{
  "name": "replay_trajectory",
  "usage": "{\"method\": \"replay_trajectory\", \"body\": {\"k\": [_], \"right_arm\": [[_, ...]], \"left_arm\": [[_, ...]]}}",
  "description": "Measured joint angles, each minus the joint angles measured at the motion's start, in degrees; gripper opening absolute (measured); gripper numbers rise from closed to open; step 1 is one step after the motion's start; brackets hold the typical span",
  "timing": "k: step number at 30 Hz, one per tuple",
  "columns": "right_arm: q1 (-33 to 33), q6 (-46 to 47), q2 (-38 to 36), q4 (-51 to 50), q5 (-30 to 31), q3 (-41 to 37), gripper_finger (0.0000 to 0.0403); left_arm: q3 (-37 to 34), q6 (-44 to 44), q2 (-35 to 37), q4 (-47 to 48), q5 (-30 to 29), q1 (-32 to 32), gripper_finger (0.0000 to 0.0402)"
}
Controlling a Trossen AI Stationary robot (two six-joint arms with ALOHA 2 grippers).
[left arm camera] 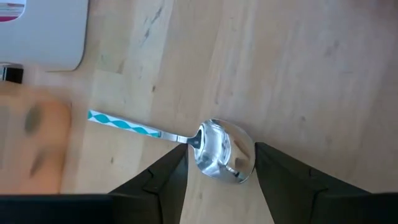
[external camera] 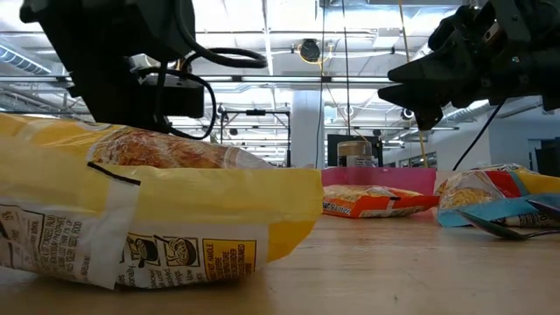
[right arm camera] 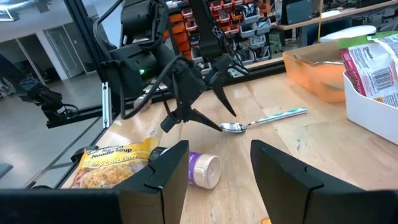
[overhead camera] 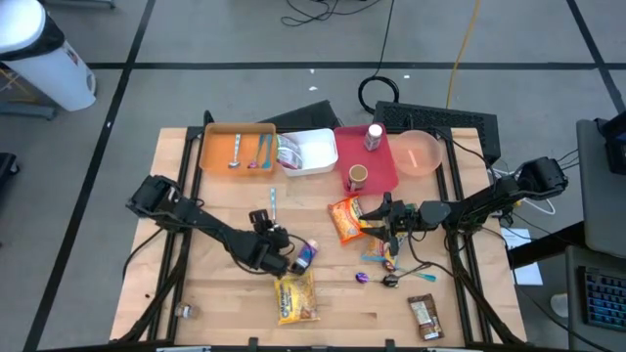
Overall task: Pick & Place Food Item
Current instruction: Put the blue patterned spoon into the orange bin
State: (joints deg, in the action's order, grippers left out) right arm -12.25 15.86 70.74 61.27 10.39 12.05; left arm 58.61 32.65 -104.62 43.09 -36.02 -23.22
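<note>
The left tool (left arm camera: pixel 217 177) is held parted astride the bowl of a teal-handled metal spoon (left arm camera: pixel 180 140), laid flat on the wooden counter (overhead camera: pixel 333 293), bowl at six o'clock, handle at twelve. The right tool (right arm camera: pixel 217 171) is parted, empty.

Yellow soup packet (right arm camera: pixel 115 163): reads "Noodle Soup", probably "Chicken" beneath. Other labels unreadable.

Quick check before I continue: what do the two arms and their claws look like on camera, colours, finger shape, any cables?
Both arms are black, jointed, with black cables looped along them. The left claw has two thin, tapered black fingers spreading from a boxy black wrist block. The right claw is likewise black; its fingers appear as broad, flat, matte wedges. I see no coloured markings.
</note>
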Motion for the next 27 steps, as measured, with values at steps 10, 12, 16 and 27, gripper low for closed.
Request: {"method": "replay_trajectory", "body": {"k": [10,12,16,27], "right_arm": [[0.0,0.0,0.0,-0.32,0.01,0.0,0.0164],[0.0,0.0,0.0,-0.34,0.02,0.0,0.0164],[0.0,0.0,0.0,-0.38,0.02,0.0,0.0164],[0.0,0.0,0.0,-0.73,0.04,-0.02,0.0164]], "left_arm": [[0.0,-2.33,-0.24,-0.08,3.03,2.39,0.0191],[0.0,-2.36,-0.86,-0.06,3.07,2.66,0.0191],[0.3,-2.4,-2.77,-0.44,2.78,2.72,0.0191],[0.18,-0.8,-3.87,0.87,1.41,2.69,0.0135]]}}
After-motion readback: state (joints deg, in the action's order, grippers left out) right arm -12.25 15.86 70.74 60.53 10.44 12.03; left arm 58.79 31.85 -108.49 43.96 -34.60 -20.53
